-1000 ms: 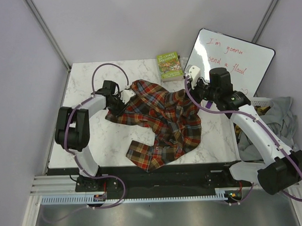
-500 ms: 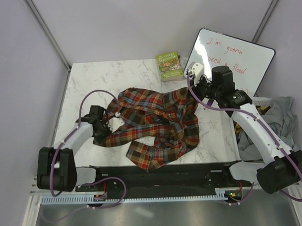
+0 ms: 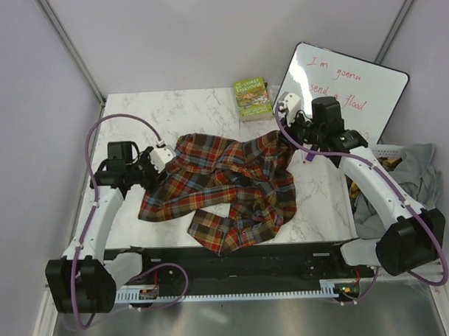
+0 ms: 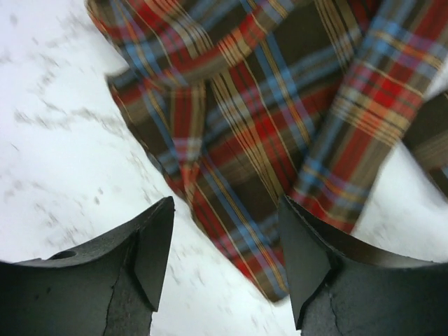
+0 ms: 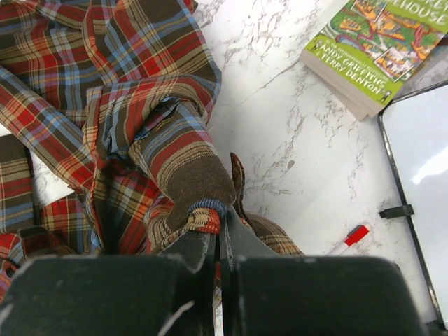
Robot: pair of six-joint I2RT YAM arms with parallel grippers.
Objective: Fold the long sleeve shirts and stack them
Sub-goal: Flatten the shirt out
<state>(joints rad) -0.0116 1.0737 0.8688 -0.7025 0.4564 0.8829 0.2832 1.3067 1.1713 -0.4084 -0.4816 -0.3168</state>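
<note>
1. Left gripper (image 4: 227, 210): fingers spread, nothing between them, poised over the left edge of the plaid long sleeve shirt (image 3: 232, 182).
2. Right gripper (image 5: 220, 234): fingers pressed together, pinching a fold of that shirt at its upper right.
3. The shirt lies crumpled at the centre of the top view on the marble table (image 3: 178, 110).
4. 1 green book (image 3: 252, 98) at upper centre, beside a whiteboard (image 3: 347, 82).
5. Grey cloth (image 3: 424, 168) heaped at the right edge.
</note>
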